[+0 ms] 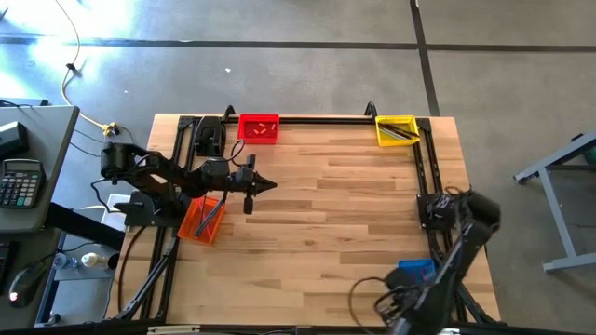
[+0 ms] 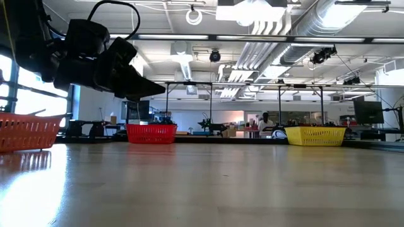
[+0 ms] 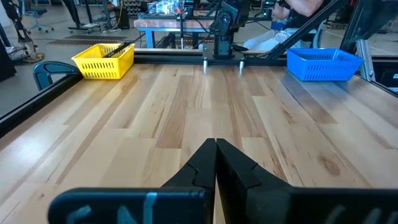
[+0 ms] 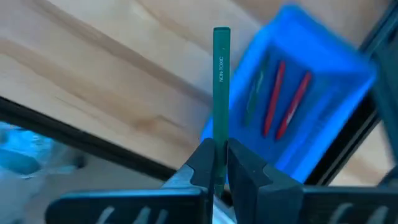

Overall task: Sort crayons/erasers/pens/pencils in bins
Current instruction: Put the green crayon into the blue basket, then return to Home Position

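Your right hand grips a green pencil above the blue bin holding red sticks; your left hand, closed empty, hovers over the worktop.

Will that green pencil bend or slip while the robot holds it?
Probably it won't bend: the green pencil sticks straight out of the right pincer with no sag, so it looks stiff. It might slip or swing, since only its end is pinched. Dropped on the table, it could roll, being thin.
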Available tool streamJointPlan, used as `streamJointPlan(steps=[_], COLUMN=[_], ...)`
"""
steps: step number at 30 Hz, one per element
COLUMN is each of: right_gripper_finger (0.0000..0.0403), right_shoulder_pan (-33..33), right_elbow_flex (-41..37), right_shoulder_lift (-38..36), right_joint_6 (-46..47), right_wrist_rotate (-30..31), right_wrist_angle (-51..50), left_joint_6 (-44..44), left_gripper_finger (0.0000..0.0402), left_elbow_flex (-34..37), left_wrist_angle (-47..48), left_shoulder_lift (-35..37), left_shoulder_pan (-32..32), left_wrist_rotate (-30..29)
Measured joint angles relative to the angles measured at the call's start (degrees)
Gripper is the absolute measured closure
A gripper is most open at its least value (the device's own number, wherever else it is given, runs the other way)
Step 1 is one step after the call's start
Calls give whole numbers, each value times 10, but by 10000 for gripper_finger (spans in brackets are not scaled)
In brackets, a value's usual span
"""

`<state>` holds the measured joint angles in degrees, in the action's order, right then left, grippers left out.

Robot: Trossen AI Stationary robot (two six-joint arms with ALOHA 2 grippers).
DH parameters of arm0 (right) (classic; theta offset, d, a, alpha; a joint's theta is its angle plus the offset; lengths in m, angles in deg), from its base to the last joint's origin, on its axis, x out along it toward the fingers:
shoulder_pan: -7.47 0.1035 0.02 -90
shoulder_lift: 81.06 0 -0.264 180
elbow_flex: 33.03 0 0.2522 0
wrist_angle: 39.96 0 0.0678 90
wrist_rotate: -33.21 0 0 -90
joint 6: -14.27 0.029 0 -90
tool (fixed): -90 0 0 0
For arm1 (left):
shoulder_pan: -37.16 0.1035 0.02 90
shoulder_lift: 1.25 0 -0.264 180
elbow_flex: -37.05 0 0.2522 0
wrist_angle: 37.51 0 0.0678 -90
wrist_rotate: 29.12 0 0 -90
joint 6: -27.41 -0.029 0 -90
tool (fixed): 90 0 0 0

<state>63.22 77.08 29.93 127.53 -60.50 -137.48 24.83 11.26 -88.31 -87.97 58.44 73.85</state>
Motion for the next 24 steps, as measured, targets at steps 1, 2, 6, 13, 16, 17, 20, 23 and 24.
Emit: streamJointPlan(steps=[1, 2, 6, 13, 16, 17, 20, 23, 24], right_gripper_finger=[387, 387, 387, 385, 375, 368, 341, 312, 304], right_shoulder_pan=[12, 24, 61, 64, 53, 48, 38, 29, 26], right_elbow_flex=[-30, -58, -171, -290, -312, -314, -316, -306, -299], right_shoulder_lift=[-17, -32, -75, -113, -113, -113, -114, -114, -114], right_joint_6=[31, 61, 155, 183, 173, 167, 150, 108, 91], right_wrist_rotate=[-5, -12, -16, -35, -51, -61, -90, -100, -100], right_wrist_angle=[27, 54, 141, 227, 248, 252, 252, 239, 231], left_joint_6=[0, 0, 0, -1, -2, -1, -5, -22, -26], left_gripper_finger=[401, 401, 401, 401, 401, 401, 401, 401, 401], left_elbow_flex=[0, 0, 0, 0, 0, 0, 0, 0, 0], left_wrist_angle=[0, 0, 0, 1, 7, 8, 16, 20, 20], left_shoulder_lift=[0, 0, 0, 0, 0, 0, 0, 0, 0], left_shoulder_pan=[0, 0, 0, 0, 0, 0, 0, 1, 1], left_wrist_rotate=[0, 0, 0, 0, 0, 0, 0, -1, -1])
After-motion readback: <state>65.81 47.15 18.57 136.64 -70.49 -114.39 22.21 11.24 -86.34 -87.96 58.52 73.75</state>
